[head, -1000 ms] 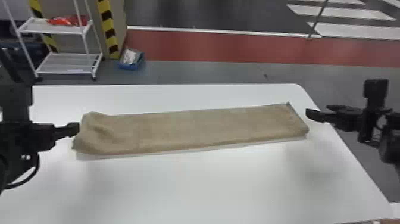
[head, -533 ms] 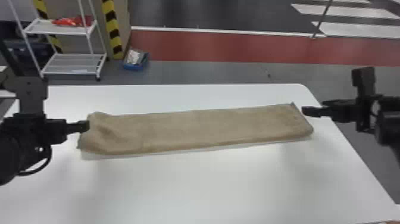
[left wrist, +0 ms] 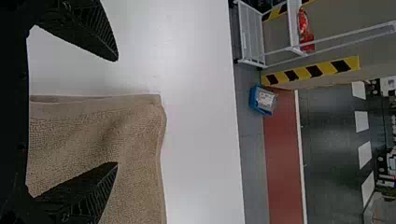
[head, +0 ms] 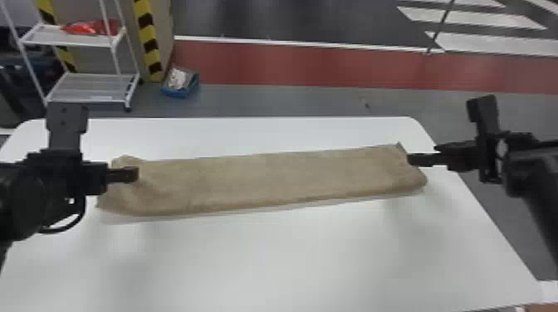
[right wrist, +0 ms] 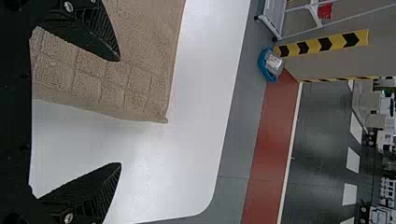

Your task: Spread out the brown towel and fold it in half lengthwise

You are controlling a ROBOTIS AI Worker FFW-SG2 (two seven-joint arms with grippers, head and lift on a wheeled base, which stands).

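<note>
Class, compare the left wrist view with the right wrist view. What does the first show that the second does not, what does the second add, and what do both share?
Left wrist view: the left gripper, open, at the left end of the towel.
Right wrist view: the right gripper, open, at the towel's right end, with gridlike lines, and the table's rounded corner.
Both: brown towel, white table, blue bin, white rack.
</note>
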